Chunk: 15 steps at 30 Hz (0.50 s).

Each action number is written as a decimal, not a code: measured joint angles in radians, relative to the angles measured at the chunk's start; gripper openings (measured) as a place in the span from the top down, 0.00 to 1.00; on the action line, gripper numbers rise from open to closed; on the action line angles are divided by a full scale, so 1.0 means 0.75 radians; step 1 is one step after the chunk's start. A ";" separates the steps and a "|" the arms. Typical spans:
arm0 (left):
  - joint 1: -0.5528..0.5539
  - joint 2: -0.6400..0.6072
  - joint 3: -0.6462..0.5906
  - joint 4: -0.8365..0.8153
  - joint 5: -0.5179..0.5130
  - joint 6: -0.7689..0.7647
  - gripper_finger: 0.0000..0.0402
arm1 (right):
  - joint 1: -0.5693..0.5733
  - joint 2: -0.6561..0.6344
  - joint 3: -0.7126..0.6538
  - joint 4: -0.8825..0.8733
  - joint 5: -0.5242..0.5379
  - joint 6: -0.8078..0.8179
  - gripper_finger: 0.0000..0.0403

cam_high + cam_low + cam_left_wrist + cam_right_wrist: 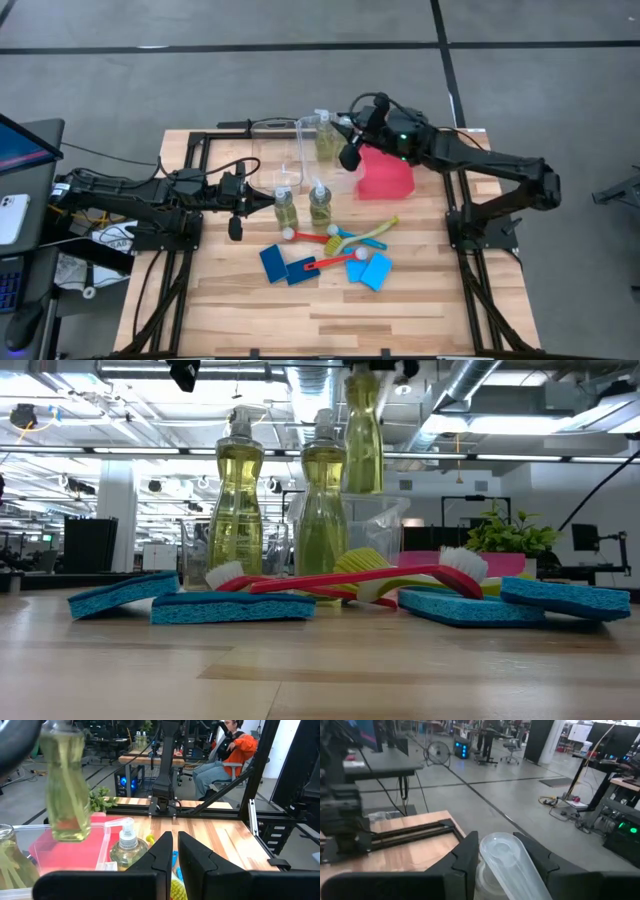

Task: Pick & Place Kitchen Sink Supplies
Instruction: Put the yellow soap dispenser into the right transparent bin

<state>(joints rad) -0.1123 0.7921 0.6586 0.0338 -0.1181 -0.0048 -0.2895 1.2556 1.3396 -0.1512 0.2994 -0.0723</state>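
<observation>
A clear bottle of yellow-green liquid (327, 138) is held above the worktop (420, 300) by the right gripper (345, 125), whose jaws are clenched on its white top, as is shown close up in the right wrist view (502, 855). The lifted bottle is seen in the high view over the clear plastic bins (280, 150), toward 12 o'clock from the worktop's middle, with the red tray (385, 175) just beside it at 3 o'clock.

Two more bottles (286, 208) (320, 204) are stood upright near the worktop's middle. Toward 6 o'clock from them, blue sponges (273, 262) (372, 270) and long-handled brushes in red (312, 237) and yellow (375, 232) are spread in a loose cluster.

The left gripper (236, 213) is kept just beside the standing bottles at 9 o'clock, its jaws pressed together with nothing between them (172, 857). A small leafy plant (510, 535) is seen behind the tray in the low view.
</observation>
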 joint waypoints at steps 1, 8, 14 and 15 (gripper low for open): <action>0.000 0.000 0.000 0.000 0.000 0.000 0.93 | -0.014 0.021 0.000 0.008 -0.011 -0.008 0.76; 0.000 0.000 0.000 0.001 0.000 0.000 0.93 | -0.095 0.178 0.000 0.033 -0.044 -0.008 0.76; 0.000 0.000 0.000 0.001 0.000 0.000 0.93 | -0.149 0.280 0.000 0.037 -0.055 -0.008 0.76; 0.000 0.000 0.000 0.001 0.000 0.000 0.93 | -0.156 0.293 0.000 0.037 -0.055 -0.008 0.76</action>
<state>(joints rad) -0.1123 0.7921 0.6586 0.0345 -0.1181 -0.0048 -0.4065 1.4753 1.3396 -0.1232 0.2584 -0.0779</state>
